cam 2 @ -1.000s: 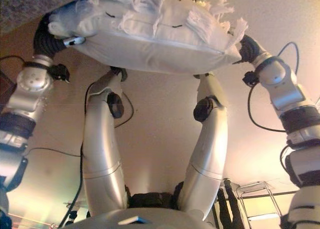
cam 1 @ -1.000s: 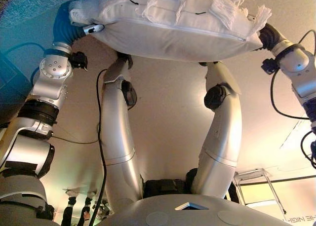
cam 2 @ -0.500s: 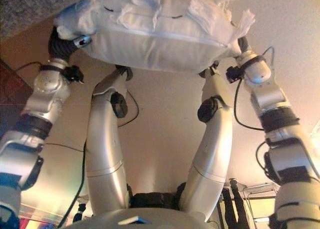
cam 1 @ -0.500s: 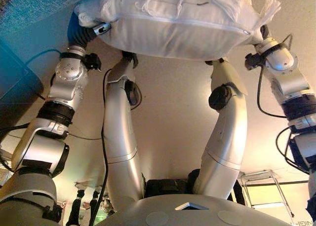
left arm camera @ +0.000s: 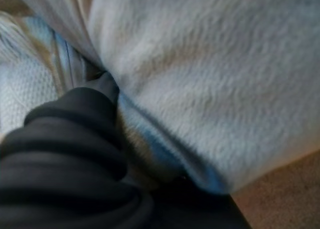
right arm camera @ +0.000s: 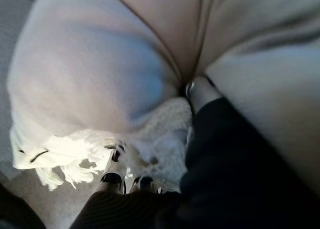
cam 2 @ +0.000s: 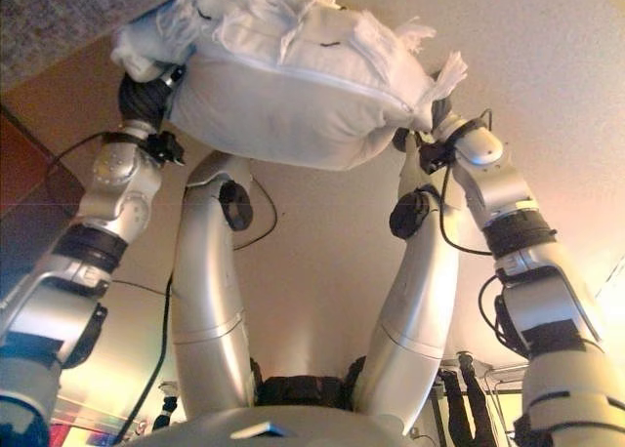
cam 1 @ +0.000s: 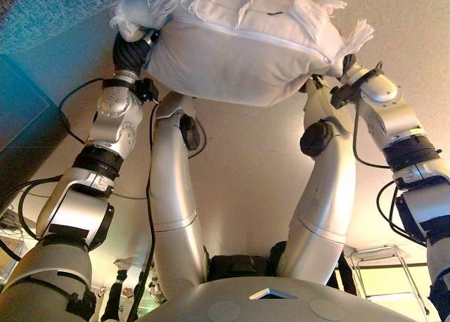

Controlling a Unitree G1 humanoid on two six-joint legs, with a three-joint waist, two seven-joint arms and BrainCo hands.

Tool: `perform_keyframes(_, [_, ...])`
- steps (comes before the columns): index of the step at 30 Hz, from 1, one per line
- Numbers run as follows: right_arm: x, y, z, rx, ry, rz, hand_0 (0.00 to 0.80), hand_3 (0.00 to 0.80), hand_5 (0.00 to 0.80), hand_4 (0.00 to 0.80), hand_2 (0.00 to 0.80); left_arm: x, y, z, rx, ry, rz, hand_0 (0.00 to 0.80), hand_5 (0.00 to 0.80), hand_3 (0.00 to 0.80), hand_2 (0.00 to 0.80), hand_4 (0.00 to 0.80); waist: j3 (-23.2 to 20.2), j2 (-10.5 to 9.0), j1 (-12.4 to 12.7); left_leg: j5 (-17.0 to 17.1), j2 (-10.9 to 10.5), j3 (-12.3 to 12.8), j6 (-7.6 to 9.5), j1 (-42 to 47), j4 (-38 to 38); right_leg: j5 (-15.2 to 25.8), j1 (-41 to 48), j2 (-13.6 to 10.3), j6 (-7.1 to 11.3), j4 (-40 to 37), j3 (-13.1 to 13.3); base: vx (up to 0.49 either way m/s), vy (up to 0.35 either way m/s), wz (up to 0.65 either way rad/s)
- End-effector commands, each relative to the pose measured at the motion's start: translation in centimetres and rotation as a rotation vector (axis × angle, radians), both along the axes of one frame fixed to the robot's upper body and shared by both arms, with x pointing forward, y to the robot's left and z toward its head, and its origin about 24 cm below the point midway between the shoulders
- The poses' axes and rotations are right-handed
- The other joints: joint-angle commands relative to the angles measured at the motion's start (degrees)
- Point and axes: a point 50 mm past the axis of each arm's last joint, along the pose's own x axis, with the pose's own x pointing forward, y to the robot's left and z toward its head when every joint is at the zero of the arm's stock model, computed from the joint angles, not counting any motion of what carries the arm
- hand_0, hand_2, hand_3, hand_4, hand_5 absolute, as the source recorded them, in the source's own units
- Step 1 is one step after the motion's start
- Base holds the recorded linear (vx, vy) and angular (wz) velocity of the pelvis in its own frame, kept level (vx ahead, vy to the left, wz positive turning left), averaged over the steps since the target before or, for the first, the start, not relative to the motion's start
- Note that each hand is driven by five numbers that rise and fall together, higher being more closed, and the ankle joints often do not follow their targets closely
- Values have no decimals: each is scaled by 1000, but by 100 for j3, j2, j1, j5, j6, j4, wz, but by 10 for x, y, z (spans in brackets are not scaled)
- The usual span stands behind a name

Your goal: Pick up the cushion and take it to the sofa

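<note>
The white cushion (cam 1: 239, 48) with a tasselled fringe lies between my two hands, on the beige floor. My left hand (cam 1: 130, 51) grips its left end. In the left wrist view the dark cover (left arm camera: 65, 154) and one dark fingertip (left arm camera: 107, 84) dig into the cushion's fabric (left arm camera: 210, 79). My right hand (cam 1: 349, 63) grips its right end. In the right wrist view the thumb (right arm camera: 197, 91) presses into a fold and the fingers (right arm camera: 115, 178) sit under the fringed corner (right arm camera: 75, 149). The fingers of both hands are mostly hidden by the cushion.
A teal textured surface (cam 1: 42, 13) fills the corner beyond my left hand, with a dark blue block (cam 1: 21, 118) beside it. A metal frame (cam 1: 380, 266) stands on the floor by my right side. A person's legs (cam 1: 116, 301) show near my left side.
Both arms have drawn in towards each other. The cushion is squeezed shorter and fatter, and its right end has tilted towards me.
</note>
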Motion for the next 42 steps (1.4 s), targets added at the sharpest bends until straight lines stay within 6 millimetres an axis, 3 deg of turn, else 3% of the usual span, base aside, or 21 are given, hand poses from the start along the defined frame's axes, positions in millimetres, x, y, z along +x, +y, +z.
perform_keyframes(1, [-8, 59, 21, 75, -142, 233, 800, 800, 800, 800, 800, -7, -67, 5, -78, -58, -268, 800, 800, 800, 800, 800, -46, 559, -196, 1087, 181, -379, -386, -257, -982, 81, 82, -169, 618, 139, 226, -12, -49, 2])
perform_keyframes(8, [-12, 45, 15, 191, -214, 163, 800, 800, 800, 800, 800, -9, -69, -3, -159, -44, -261, 800, 800, 800, 800, 800, -46, 519, -201, 1126, 220, -423, -370, 59, -909, 160, 495, -121, 574, 19, 81, -29, -42, 0])
perform_keyframes(13, [-25, 47, -14, 208, -222, 137, 800, 800, 800, 800, 800, -20, -72, -26, -237, -41, -255, 800, 800, 800, 800, 800, -46, 414, -210, 1285, 247, -251, -427, 1716, -1652, 206, 2113, -33, 585, -703, -175, -2, -71, -6])
perform_keyframes(19, [-54, 40, -52, 214, -206, 96, 800, 800, 800, 800, 800, -39, -64, -54, -312, 10, -230, 800, 800, 800, 800, 800, -46, 231, -198, 1326, 16, -82, -311, 3884, -2590, 255, 4311, 28, 652, -1747, -584, 40, -110, 13])
perform_keyframes(20, [-62, 38, -56, 212, -212, 97, 800, 800, 800, 800, 800, -45, -59, -60, -332, 22, -225, 800, 800, 800, 800, 800, -46, 192, -199, 1301, -17, 8, -276, 4370, -2744, 249, 4817, 23, 675, -1930, -683, 94, -24, 6])
perform_keyframes(21, [-73, 26, -65, 208, -213, 90, 800, 800, 800, 800, 800, -54, -37, -62, -312, -32, -206, 800, 800, 800, 800, 800, -46, 228, -173, 1302, -37, 75, -265, 4790, -2930, 218, 5217, 26, 667, -2052, -758, 135, 6, 5])
perform_keyframes(22, [-86, 15, -75, 202, -212, 83, 800, 800, 800, 800, 800, -66, -24, -87, -354, 32, -215, 800, 800, 800, 800, 800, -46, 238, -143, 1267, -84, 111, -226, 5215, -2995, 211, 5626, -1, 687, -2143, -813, 135, 9, 4])
perform_keyframes(23, [-95, 11, -80, 204, -217, 78, 800, 800, 800, 800, 800, -78, -20, -101, -364, 29, -217, 800, 800, 800, 800, 800, -46, 236, -120, 1232, -97, 150, -193, 5568, -3057, 208, 5978, -22, 716, -2223, -863, 167, -44, 7])
perform_keyframes(26, [-110, 20, -81, 264, -250, 73, 800, 800, 800, 800, 800, -105, -22, -110, -363, -22, -228, 800, 800, 800, 800, 800, -251, 174, -5, 1121, -177, 172, -97, 6477, -3383, 164, 6971, 8, 742, -2550, -1035, 149, -88, 17])
perform_keyframes(30, [-123, 32, -70, 317, -319, 77, 800, 800, 800, 800, 800, -126, -30, -103, -356, -145, -243, 800, 800, 800, 800, 800, -776, 110, 116, 969, -249, 117, -28, 7227, -3736, 148, 7821, -1, 707, -2950, -1207, 187, -55, 24])
perform_keyframes(33, [-135, 35, -54, 391, -376, 90, 800, 800, 800, 800, 800, -132, -37, -83, -362, -186, -255, 800, 800, 800, 800, 800, -1277, 73, 162, 883, -291, 108, 20, 7886, -4060, 159, 8523, 29, 731, -3247, -1272, 265, -10, 24])
perform_keyframes(37, [-149, 38, -32, 442, -479, 106, 800, 800, 800, 800, 800, -138, -39, -54, -365, -277, -272, 800, 800, 800, 800, 800, -1930, 63, 116, 783, -321, 155, 139, 8600, -4339, 189, 9087, 27, 707, -3322, -1129, 231, 34, 24])
perform_keyframes(42, [-156, 40, -17, 497, -550, 118, 800, 800, 800, 800, 800, -139, -38, -35, -361, -349, -281, 800, 800, 800, 800, 800, -2268, 39, 25, 758, -351, 80, 212, 9023, -4634, 179, 9380, 219, 684, -3454, -802, 104, -34, 13])
